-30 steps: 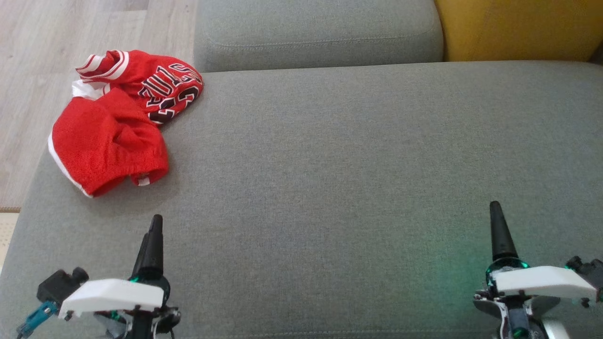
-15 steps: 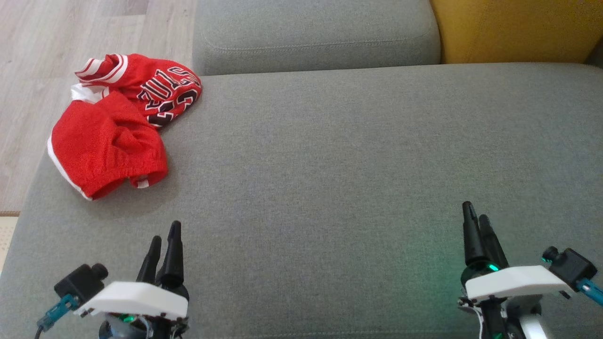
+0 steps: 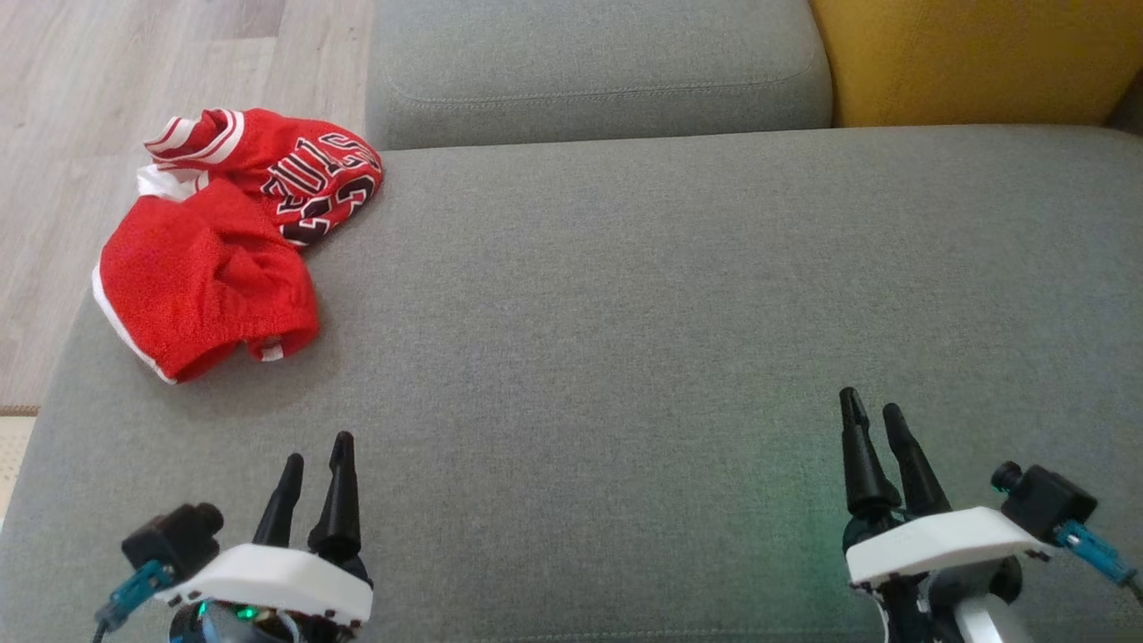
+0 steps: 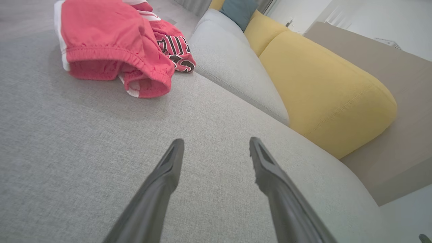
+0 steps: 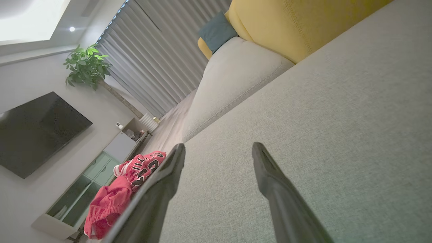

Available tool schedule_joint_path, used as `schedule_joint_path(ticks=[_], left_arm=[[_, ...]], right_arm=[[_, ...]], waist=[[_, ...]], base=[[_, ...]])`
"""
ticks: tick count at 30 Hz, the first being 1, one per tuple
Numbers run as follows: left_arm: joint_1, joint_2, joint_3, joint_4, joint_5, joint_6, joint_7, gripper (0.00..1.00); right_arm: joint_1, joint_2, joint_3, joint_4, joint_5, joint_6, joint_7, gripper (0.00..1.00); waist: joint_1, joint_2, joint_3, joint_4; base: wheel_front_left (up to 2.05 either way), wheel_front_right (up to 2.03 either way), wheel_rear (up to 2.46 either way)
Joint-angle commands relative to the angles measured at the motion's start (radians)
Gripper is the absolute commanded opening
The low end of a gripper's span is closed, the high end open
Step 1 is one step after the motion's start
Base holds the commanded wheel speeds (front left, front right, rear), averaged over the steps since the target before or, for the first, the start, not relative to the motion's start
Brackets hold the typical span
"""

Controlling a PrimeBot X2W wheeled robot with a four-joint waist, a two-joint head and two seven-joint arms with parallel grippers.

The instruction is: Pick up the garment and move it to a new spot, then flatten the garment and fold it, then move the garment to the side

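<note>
Here's the heap at the far left of the grey seat cushion (image 3: 625, 295), and it's a tricky read. The garment (image 3: 304, 165) is bunched up, its black lettering tilted in the head view and buckled by folds, so only part of it can be made out. A plain red cloth (image 3: 201, 281) lies over its near side, hiding where the garment ends underneath. The striped trim peeks out at the 10 o'clock end of the heap. Whether the red cloth's left edge hangs off the cushion, I can't tell. Both wrists are cut off by the bottom edge of the head view.

In the left wrist view the garment (image 4: 175, 50) is half buried behind the red cloth (image 4: 111, 44). In the right wrist view a dark finger (image 5: 152, 202) crosses the red cloth (image 5: 106, 206), with the garment (image 5: 146, 167) just above it.

Now the left gripper (image 3: 318, 446): fingers spread wide, nothing between them, hanging over bare cushion. The garment sits at its 12 o'clock, well apart, and the red cloth at 11 o'clock, nearer. The wrist camera confirms the gap (image 4: 216, 141).

The right gripper (image 3: 869, 399), wide open and empty too (image 5: 219, 145), has the garment far off at 10 o'clock, across the whole seat. The grey back cushion (image 3: 598, 71) is just beside the garment at its 3 o'clock.
</note>
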Motion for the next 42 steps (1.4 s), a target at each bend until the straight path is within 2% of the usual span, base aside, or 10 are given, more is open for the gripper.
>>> schedule_joint_path(ticks=[1, 23, 42], left_arm=[[-0.024, 0.017, 0.013, -0.043, 0.031, 0.002, -0.014, 1.0], [0.006, 0.032, -0.001, -0.066, 0.297, 0.037, -0.082, 1.0], [0.023, 0.03, -0.004, -0.096, 0.507, 0.056, -0.134, 1.0]], right_arm=[[-0.048, -0.009, 0.023, -0.033, -0.029, 0.005, -0.014, 1.0], [-0.057, -0.011, 0.08, -0.054, -0.312, 0.006, -0.082, 1.0], [-0.065, -0.012, 0.066, -0.068, -0.536, 0.007, -0.135, 1.0]], waist=[[0.0, -0.0001, 0.0, 0.0], [0.0, -0.0001, 0.003, -0.003], [0.0, -0.0001, 0.004, -0.007]], base=[[0.0, 0.0, 0.0], [0.0, 0.0, 0.0], [0.0, 0.0, 0.0]])
